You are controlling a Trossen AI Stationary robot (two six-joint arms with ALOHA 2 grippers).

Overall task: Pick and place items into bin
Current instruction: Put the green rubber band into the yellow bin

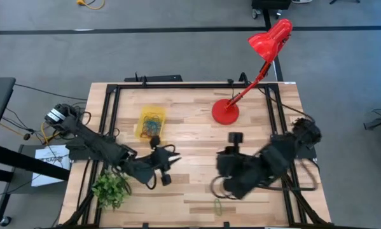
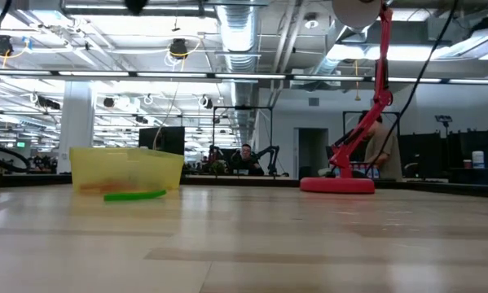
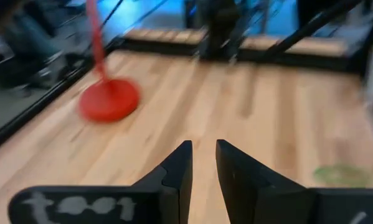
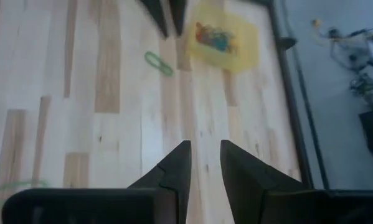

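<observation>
The bin [image 1: 151,123] is a small translucent yellow tray on the table's left half, with several coloured loops [image 4: 216,36] lying inside it. One green loop [image 4: 157,62] lies flat on the wood just off the bin, also seen in the low view as a green strip [image 2: 135,195] in front of the bin [image 2: 125,169]. Another green loop [image 1: 217,207] lies near the table's near edge. My left gripper [image 1: 173,158] hovers right of the bin's near end, partly open and empty. My right gripper [image 1: 221,156] hangs above the near middle of the table, partly open and empty.
A red lamp stands with its round base [image 1: 225,112] on the far middle of the table, its arm slanting up to the right. A green leafy plant [image 1: 110,189] sits at the near left corner. Bare wood lies between the two grippers.
</observation>
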